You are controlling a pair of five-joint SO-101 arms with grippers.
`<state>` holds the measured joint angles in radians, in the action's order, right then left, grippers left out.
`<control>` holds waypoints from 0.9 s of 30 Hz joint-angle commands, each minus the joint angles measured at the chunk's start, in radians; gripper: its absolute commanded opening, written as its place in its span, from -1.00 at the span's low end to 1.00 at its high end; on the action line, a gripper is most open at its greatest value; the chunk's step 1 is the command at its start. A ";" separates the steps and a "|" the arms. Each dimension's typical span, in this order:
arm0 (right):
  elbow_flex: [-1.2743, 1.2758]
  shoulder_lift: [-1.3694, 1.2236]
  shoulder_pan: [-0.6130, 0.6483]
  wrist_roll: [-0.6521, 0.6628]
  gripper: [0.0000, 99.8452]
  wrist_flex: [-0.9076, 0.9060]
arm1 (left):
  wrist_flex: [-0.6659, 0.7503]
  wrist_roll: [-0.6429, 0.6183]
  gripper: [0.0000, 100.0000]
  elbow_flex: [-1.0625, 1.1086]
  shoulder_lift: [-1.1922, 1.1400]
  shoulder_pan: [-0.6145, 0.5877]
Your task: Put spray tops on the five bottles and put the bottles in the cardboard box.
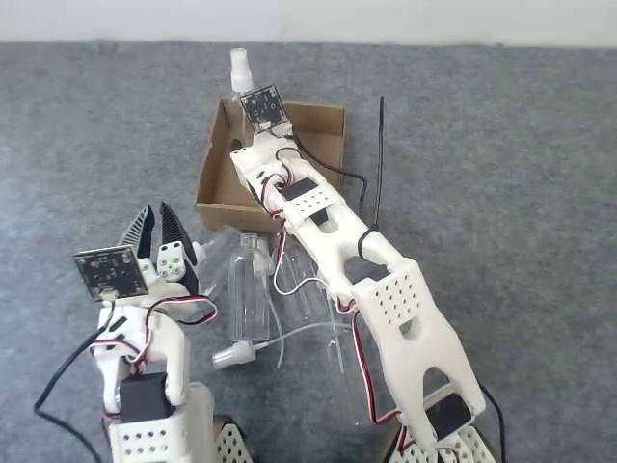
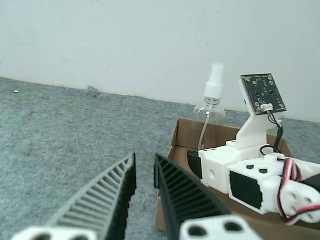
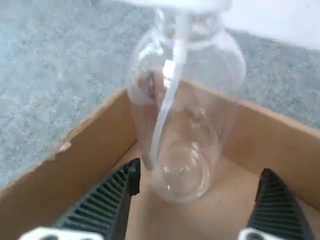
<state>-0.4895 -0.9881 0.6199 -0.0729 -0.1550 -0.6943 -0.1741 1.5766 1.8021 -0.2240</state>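
Note:
A clear bottle (image 3: 187, 105) with a white spray top (image 1: 239, 68) stands upright in the far left corner of the cardboard box (image 1: 323, 121). My right gripper (image 3: 200, 175) is open over the box, one finger on each side of that bottle and apart from it. The left gripper (image 2: 144, 172) hangs at the near left of the table, open by a narrow gap with nothing between its fingers. A capless clear bottle (image 1: 249, 285) lies on the carpet in front of the box. A loose spray top (image 1: 231, 355) with its tube lies just nearer than it.
More clear bottles (image 1: 313, 294) lie partly under the right arm (image 1: 386, 289). Grey carpet (image 1: 501, 193) covers the table, with a white wall (image 2: 125, 40) behind. A black cable (image 1: 380, 145) runs up beside the box's right wall.

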 commanded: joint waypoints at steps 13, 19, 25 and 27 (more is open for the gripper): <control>-0.041 0.311 -0.007 0.008 -0.36 -0.455 | 0.032 0.009 -0.88 -0.028 0.021 -0.008; -0.041 0.374 -0.005 -0.012 -0.36 -0.552 | 0.034 0.009 -0.88 -0.028 0.021 -0.008; -0.041 0.479 -0.008 -0.040 -0.36 -0.728 | 0.035 0.009 -0.88 -0.028 0.021 -0.043; -0.041 0.510 -0.007 -0.040 -0.36 -0.780 | 0.041 0.009 -0.88 -0.027 0.021 -0.043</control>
<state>-0.4895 -0.6229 0.6199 -0.1020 -0.8378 -0.6943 -0.1741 1.5766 1.8021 -0.2593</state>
